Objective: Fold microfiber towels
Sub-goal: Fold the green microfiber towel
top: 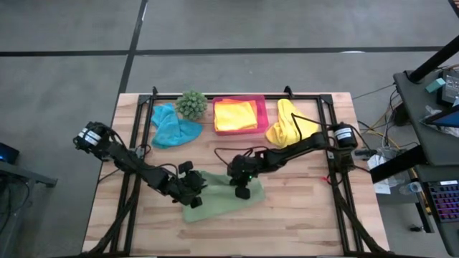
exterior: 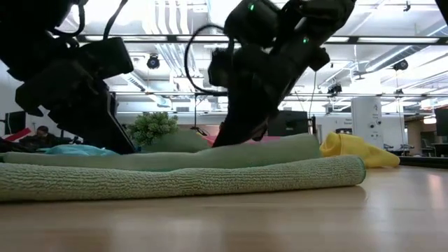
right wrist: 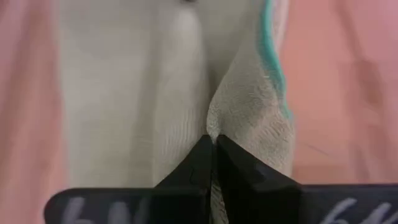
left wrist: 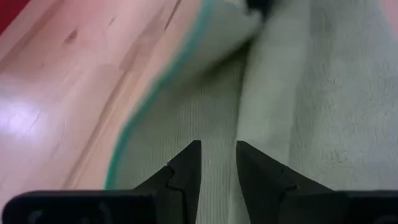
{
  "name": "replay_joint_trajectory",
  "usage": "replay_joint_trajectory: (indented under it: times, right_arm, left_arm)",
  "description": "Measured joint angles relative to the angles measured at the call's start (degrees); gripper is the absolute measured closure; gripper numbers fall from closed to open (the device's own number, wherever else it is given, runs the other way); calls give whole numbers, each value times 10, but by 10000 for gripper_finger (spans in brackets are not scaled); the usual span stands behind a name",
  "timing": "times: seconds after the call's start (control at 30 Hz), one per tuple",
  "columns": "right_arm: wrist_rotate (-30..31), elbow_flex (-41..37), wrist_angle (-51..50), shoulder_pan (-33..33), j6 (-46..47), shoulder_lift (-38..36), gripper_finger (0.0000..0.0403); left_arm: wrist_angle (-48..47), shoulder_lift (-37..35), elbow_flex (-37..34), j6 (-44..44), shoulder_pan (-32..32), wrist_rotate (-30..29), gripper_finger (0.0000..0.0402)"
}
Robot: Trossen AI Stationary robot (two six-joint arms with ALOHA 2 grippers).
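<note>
A light green towel (top: 222,198) with a teal hem lies on the table's near middle, partly doubled over itself; in the low view one layer (exterior: 231,157) lies on another (exterior: 175,183). My left gripper (top: 192,195) is at the towel's left part. Its fingers stand apart (left wrist: 219,149) with cloth showing in the gap. My right gripper (top: 242,189) is shut on the towel's right part (right wrist: 214,140). A teal towel (top: 172,127) and a yellow towel (top: 288,126) lie at the far side. Another yellow towel (top: 235,115) lies in the pink tray. My left gripper's fingertips (left wrist: 186,163) are low over the green cloth; I cannot tell whether they touch it. My right gripper pinches a raised ridge of the green towel (right wrist: 219,118), close to its teal-hemmed edge (right wrist: 272,59), between its two shut fingers. The fingers slant down from the table's far right. The rest of the towel lies on the table.
A pink tray (top: 264,115) stands at the far middle, with a spiky green plant (top: 191,104) to its left. Bare wood lies along the near edge (top: 287,229) and to the towel's right. A black frame rail (top: 330,165) runs along the table's right side.
</note>
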Motion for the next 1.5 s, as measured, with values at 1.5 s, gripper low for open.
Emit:
replay_joint_trajectory:
  times: [1.5]
  right_arm:
    - [8,-18,-37,-3,4,-25,239]
  left_arm:
    - [16,68,-2,-59,3,1,316]
